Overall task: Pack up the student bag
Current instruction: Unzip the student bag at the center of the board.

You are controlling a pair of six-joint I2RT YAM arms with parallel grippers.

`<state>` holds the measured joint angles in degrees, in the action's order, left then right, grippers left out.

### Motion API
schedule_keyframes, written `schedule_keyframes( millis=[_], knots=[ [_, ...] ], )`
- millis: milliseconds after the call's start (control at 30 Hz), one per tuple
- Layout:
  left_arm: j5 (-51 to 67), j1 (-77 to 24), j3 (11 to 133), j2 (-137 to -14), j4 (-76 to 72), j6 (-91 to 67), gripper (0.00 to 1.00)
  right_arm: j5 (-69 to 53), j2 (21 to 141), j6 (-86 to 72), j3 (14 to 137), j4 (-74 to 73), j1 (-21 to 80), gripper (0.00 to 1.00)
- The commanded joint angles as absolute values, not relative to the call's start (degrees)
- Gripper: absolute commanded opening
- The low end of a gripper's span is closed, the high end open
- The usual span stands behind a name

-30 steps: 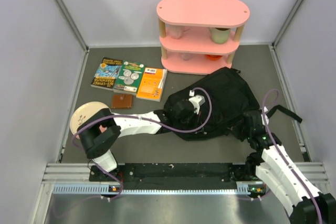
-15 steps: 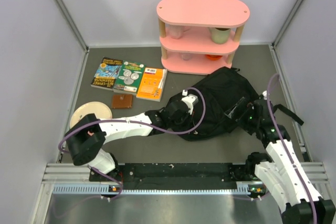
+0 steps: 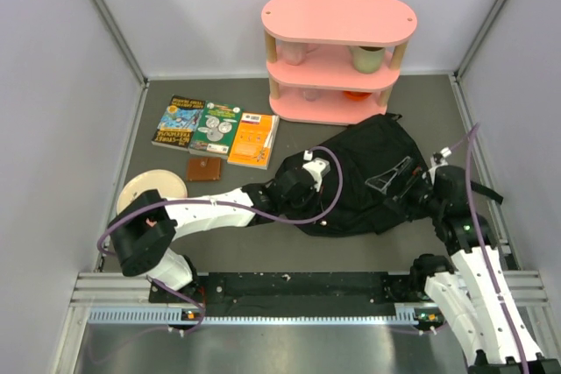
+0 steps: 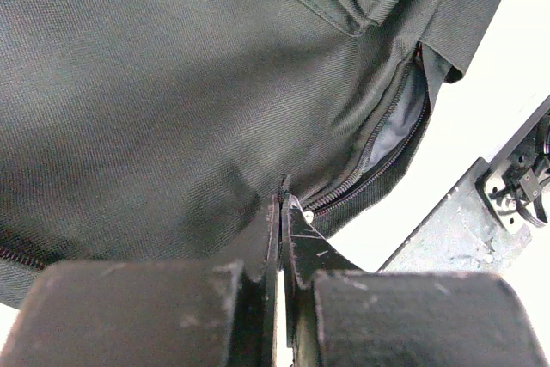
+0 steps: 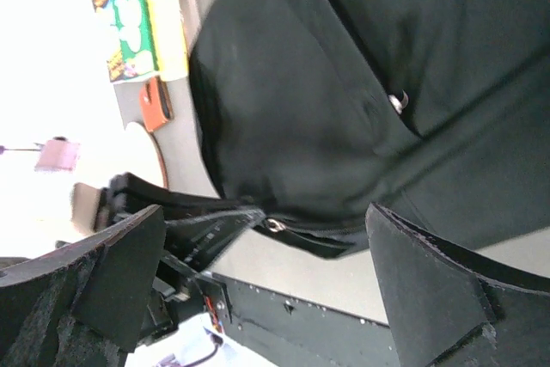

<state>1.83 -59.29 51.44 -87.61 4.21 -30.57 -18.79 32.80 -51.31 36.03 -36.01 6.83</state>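
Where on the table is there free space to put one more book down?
Bare mat lies right of the pink shelf, behind the backpack, and along the near edge between the arm bases. The left is crowded: books, wallet, plate.

The grey surface (image 3: 351, 251) carries a pink shelf (image 3: 337, 50) at the back, three books (image 3: 216, 131) side by side, a brown wallet (image 3: 205, 169), a plate (image 3: 145, 188) and the black bag (image 3: 368, 155).

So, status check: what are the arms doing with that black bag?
Left end effector shut, pinching the backpack by its part-open zipper. Right end effector open, empty, beside it. Books not yet packed. Nothing blocking.
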Motion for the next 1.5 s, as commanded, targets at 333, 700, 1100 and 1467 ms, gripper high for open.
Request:
schedule_keyframes(
  millis=[333, 700, 1100, 1467],
  knots=[
    [1.0, -58.9, 60.0, -89.5, 8.2, -34.0, 0.00, -23.1, 26.2, -67.8, 26.1, -34.3, 6.4, 0.98],
    [2.6, -58.9, 56.8, -89.2, 3.4, -33.0, 0.00, -27.1, 19.9, -63.7, 18.9, -32.6, 6.4, 0.96],
    [0.9, -59.0, 51.4, -87.3, -4.3, -34.4, 0.00, -30.8, 11.7, -70.2, 18.4, -38.8, 6.9, 0.95],
    [0.4, -59.2, 49.4, -85.0, -7.0, -35.6, 0.00, -25.1, 2.7, -72.5, 15.1, -44.5, 7.3, 0.86]
  ],
)
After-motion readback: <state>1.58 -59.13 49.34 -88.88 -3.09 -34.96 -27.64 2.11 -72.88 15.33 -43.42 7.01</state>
